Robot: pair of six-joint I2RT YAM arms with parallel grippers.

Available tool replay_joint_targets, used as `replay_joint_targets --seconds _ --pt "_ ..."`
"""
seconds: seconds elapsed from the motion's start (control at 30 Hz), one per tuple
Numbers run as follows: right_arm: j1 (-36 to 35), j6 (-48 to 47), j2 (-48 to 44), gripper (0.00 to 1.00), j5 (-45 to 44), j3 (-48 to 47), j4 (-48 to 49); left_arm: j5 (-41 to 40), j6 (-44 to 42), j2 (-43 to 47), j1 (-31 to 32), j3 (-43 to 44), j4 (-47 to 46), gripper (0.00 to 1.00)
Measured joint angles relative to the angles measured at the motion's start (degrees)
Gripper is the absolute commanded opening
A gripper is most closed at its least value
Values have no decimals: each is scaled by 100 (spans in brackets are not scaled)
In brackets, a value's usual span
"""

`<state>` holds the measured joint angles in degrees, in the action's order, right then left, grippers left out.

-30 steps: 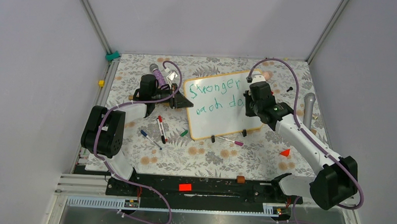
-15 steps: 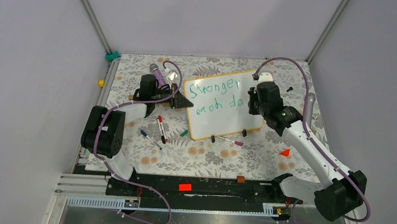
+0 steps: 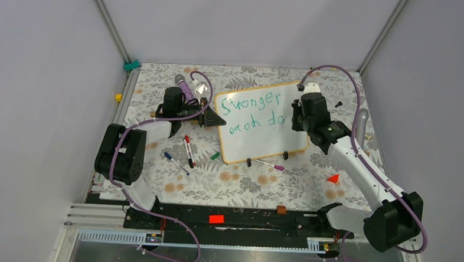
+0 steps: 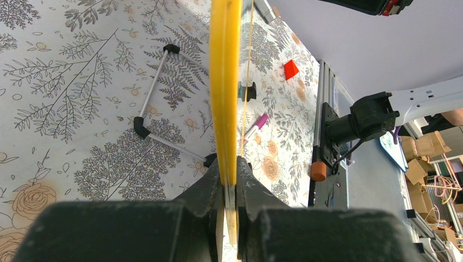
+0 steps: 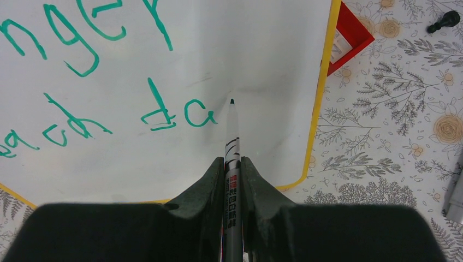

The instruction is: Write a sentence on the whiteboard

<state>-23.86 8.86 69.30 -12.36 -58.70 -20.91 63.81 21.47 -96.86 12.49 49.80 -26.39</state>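
The whiteboard [image 3: 264,141] stands near the middle of the floral worktop [image 3: 245,185], closer to its far edge than its near edge and turned slightly askew, with both arms reaching in from either side. The left pincer [image 3: 209,119] is clamped on the yellow-orange frame at the board's left edge; in the left wrist view its fingers [image 4: 210,183] are pressed together on that thin rim. The right pincer [image 3: 295,119] is closed on a marker [image 5: 232,142], which points out between the fingers [image 5: 210,180] toward the board's right part. The sentence [image 3: 251,111] is in green in two lines, "Stronger" above and "each da" below. The marker's tip sits just right of the last "a", and I cannot tell whether it touches the surface. A red block [image 5: 352,33] lies just beyond the board's right edge. Loose pens [image 3: 188,151] lie on the worktop left of the board's near corner, and a pink-capped pen [image 3: 272,164] lies along its near edge.
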Motion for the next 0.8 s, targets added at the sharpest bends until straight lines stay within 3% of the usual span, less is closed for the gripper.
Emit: replay_joint_targets --seconds 0.8 --pt "68 83 361 0 -2 48 -111 -20 15 0 2 0 37 0"
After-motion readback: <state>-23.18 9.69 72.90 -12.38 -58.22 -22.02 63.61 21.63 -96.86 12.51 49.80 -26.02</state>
